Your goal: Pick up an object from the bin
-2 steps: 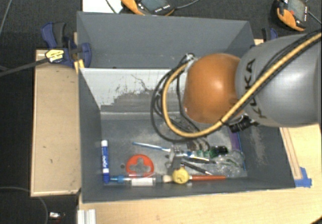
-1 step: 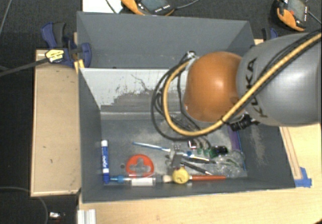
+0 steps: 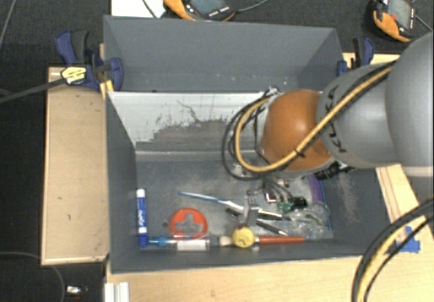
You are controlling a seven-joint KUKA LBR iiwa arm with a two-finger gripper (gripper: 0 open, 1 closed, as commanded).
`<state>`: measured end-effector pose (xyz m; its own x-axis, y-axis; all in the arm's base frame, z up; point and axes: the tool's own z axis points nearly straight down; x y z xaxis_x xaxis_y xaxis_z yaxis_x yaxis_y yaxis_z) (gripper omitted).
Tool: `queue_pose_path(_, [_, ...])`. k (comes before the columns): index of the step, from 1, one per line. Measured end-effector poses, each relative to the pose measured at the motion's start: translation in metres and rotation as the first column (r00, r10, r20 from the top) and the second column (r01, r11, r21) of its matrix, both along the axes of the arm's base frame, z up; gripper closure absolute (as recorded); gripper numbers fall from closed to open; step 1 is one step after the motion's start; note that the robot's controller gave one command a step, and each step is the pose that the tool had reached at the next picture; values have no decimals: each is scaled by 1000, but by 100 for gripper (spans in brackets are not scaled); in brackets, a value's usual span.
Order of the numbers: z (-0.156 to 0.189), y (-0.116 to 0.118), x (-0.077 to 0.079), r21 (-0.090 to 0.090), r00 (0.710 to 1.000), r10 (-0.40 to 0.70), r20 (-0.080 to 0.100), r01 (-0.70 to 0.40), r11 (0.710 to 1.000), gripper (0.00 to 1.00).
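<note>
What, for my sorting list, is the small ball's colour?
The ball is yellow, best seen in the camera view.

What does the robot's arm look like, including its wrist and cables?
The arm is thick, rounded and silver-grey, with a dark band near the wrist. A glossy orange cover, dome-shaped, sits over the wrist. Black and yellowish cables loop around it. Below, the end effector is small, dark and metallic.

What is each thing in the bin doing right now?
gripper: down low in the bin.
blue-and-white marker: lying flat by the left wall.
red round thing: lying flat, apart from the gripper.
light blue toothbrush: lying flat, pointing toward the gripper.
yellow ball: resting by the front wall.
</note>
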<state>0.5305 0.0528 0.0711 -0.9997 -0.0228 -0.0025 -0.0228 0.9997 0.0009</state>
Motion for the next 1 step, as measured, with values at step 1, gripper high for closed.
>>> queue_pose_path(1, [0, -16, 8, 8, 973, -230, 11, 230, 973, 0])
